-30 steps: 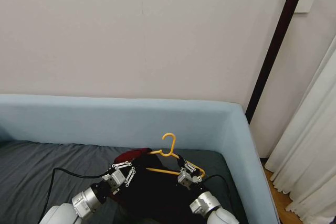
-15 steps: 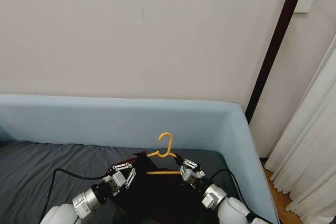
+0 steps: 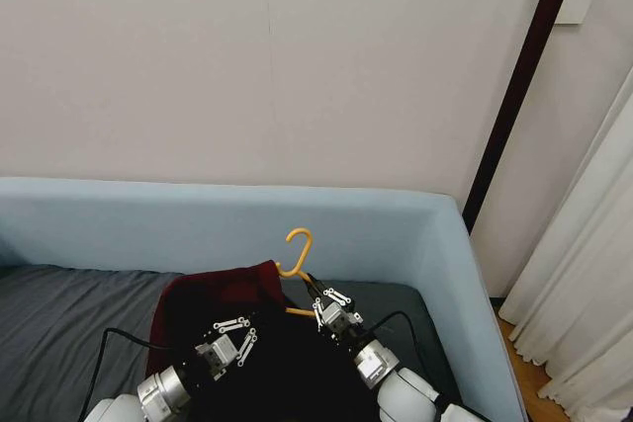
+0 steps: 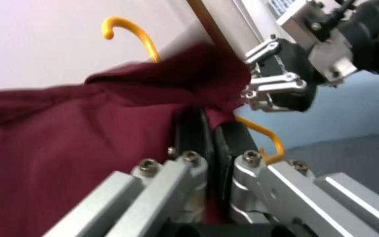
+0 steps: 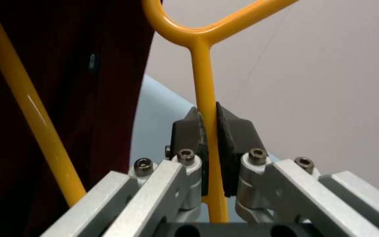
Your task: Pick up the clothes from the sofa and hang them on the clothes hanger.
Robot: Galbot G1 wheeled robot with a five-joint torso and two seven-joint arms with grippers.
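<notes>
A dark red garment hangs over a yellow hanger, whose hook sticks up in front of the sofa back. In the head view my left gripper is low against the cloth's front, and my right gripper sits just right of the hook. The left wrist view shows my left gripper shut on a fold of the garment, with the hanger hook above and the right gripper beyond. In the right wrist view my right gripper is shut on the hanger's yellow bar, beside the cloth.
The light blue sofa back and its right arm enclose the grey seat. A dark post and white curtains stand at the right. A black cable trails from my left arm.
My right gripper rose and shifted left with the hanger and garment. The cloth has lifted off the seat and spread taller, and the hook now stands higher and farther left.
</notes>
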